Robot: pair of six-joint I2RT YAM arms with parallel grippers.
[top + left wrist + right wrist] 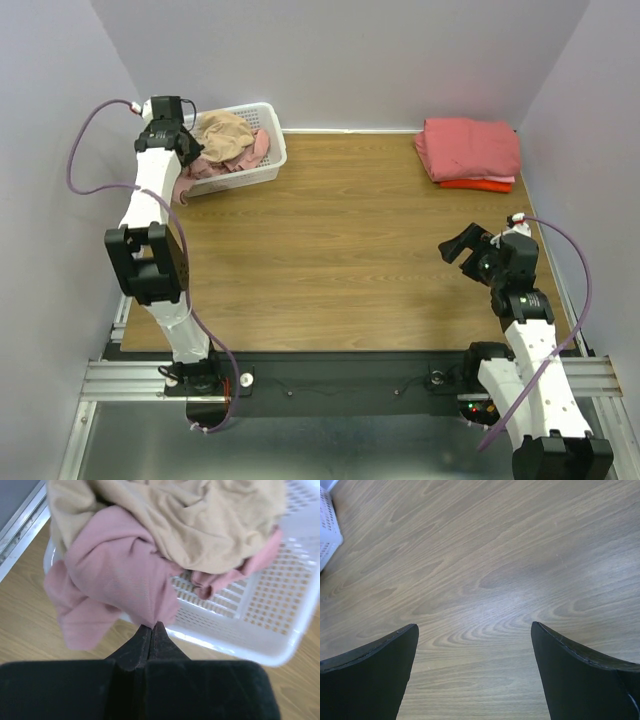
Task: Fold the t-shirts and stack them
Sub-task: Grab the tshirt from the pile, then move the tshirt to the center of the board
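Currently listed: dusty-pink t-shirt [115, 580], crumpled and finely ribbed, spilling over the wall of the white lattice basket [280, 605] at the far left corner of the wooden table [330, 240], with one lobe hanging outside over the wood. Beige t-shirt [200, 520], rumpled, heaped on top of it inside the basket. Salmon-pink t-shirt [468, 148], folded flat at the far right corner, lying on an orange-red t-shirt [478, 185] of which only an edge shows. Left gripper [152, 627]: arm reached out to the basket, fingers pressed together and pinching the dusty-pink shirt's lower edge. Right gripper [474, 626]: arm bent low near its base, fingers spread wide over bare wood, well apart from the folded stack.
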